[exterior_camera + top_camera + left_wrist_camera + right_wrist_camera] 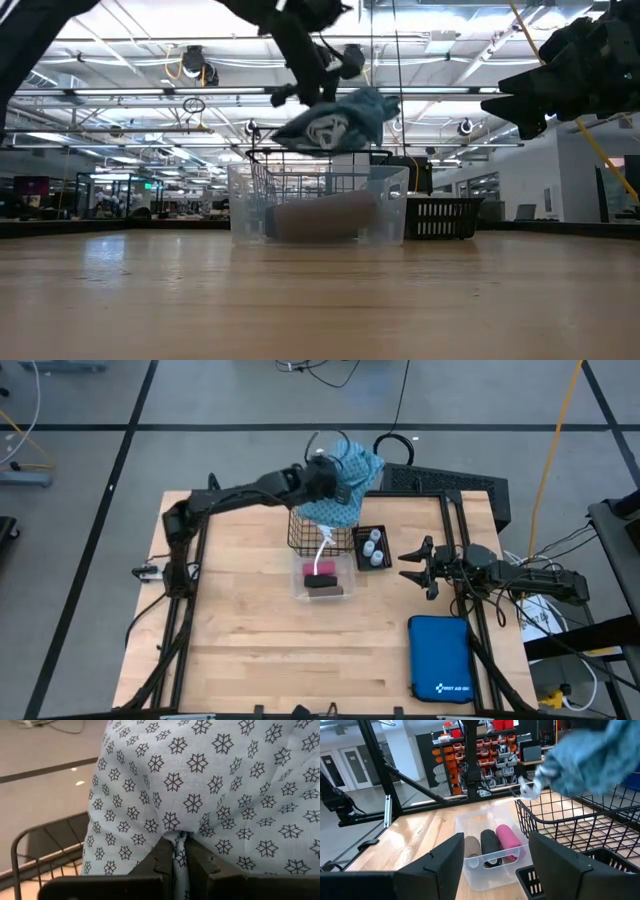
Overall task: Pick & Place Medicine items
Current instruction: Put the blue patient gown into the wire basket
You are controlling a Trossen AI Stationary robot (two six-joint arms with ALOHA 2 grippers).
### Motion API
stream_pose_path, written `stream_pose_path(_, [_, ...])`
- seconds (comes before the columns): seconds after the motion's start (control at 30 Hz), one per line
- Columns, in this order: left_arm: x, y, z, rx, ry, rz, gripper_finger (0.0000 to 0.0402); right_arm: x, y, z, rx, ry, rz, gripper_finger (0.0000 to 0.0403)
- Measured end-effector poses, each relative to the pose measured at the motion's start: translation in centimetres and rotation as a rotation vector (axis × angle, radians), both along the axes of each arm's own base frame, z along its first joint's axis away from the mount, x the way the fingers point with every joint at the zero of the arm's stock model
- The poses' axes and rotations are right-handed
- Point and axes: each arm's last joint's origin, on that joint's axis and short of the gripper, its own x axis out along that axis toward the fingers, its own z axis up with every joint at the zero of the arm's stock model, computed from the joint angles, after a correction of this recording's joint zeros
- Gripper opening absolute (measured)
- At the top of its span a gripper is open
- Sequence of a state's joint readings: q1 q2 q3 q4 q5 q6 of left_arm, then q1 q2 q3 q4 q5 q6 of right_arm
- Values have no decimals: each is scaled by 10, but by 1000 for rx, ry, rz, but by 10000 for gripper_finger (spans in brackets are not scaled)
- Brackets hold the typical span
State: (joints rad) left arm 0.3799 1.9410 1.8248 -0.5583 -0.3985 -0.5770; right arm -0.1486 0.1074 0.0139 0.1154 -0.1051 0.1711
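Above the desk [240, 640], my left claw [181, 851] pinches the teal patterned cloth [345, 485] over the wire basket [308, 530], likely to drop it in. My right claw [418, 565] waits spread. Rolls [492, 845] fill the clear bin [322, 582]; vials [375, 547] sit in the black tray [360, 550].

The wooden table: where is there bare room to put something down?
The wooden table is bare along its front, left of the blue zip case, and on its left side beside the clear plastic bin. It is crowded at the back middle: black wire basket, small black tray, left gripper holding teal patterned cloth.
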Motion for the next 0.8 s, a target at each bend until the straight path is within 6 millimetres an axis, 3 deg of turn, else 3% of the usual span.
stream_pose_path(0.13, [11, 0, -24, -20, 42, 68, 23, 0, 0, 0, 0, 0, 0, 212])
stream_pose_path(0.43, [7, 0, -32, -119, -20, 220, 28, 0, 0, 0, 0, 1, 0, 212])
stream_pose_path(0.8, [5, -16, -66, -161, 29, 277, 21, 0, 0, 0, 0, 0, 0, 212])
